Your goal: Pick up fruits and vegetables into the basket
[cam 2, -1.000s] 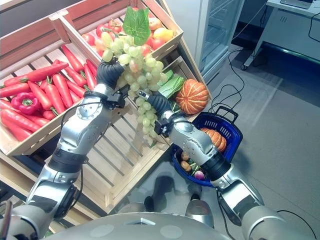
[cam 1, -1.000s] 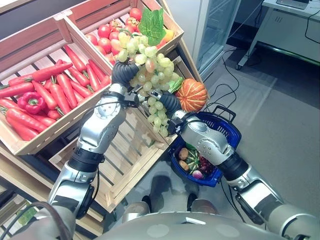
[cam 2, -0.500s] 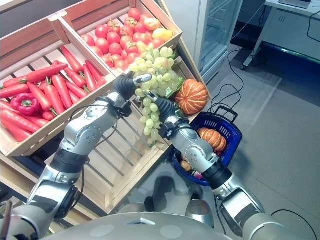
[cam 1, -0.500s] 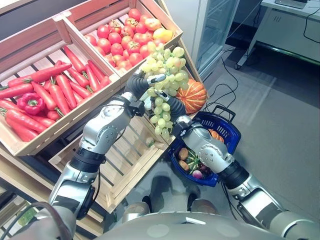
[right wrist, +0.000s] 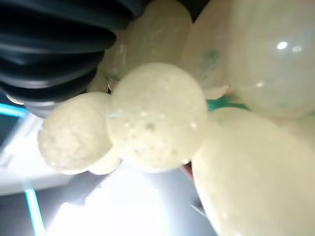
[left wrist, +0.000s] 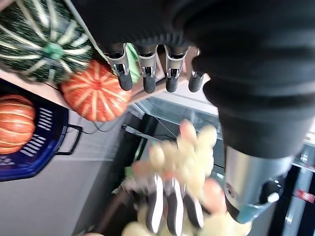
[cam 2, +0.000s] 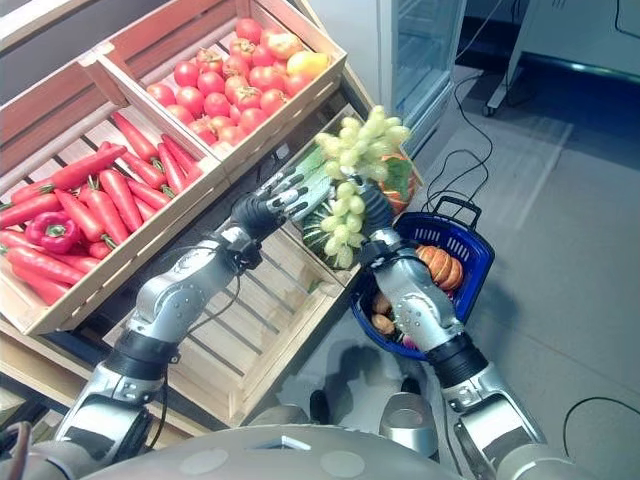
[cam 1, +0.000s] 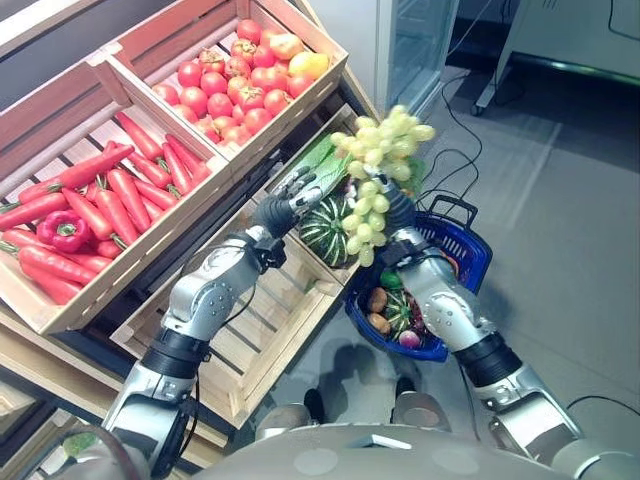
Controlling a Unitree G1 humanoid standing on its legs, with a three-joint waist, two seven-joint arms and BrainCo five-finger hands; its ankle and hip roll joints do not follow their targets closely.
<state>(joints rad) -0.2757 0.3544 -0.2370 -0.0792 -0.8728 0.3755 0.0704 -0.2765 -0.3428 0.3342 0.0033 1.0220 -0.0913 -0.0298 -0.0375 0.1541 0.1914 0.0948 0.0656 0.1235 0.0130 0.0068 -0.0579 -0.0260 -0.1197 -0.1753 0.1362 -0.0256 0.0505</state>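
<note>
A bunch of green grapes (cam 1: 376, 168) hangs in the air over the shelf crate beside the blue basket (cam 1: 472, 262). My right hand (cam 1: 400, 215) is shut on it from below, and the grapes (right wrist: 157, 118) press close against that wrist. My left hand (cam 1: 288, 196) is open with straight fingers (left wrist: 147, 73), just left of the bunch and apart from it, over a green striped pumpkin (cam 1: 322, 230). The basket holds an orange pumpkin (cam 2: 438, 266) and several small vegetables (cam 1: 385, 310).
An orange pumpkin (left wrist: 96, 96) sits on the shelf behind the grapes. Tilted wooden crates hold carrots (cam 1: 110, 185) with a red pepper (cam 1: 62, 228), and tomatoes (cam 1: 230, 90). A slatted wooden crate (cam 1: 250, 325) lies below my left arm. Grey floor spreads to the right.
My left hand has let go of the grapes and opened. The right hand has carried the bunch right, from in front of the tomato crate toward the basket.
</note>
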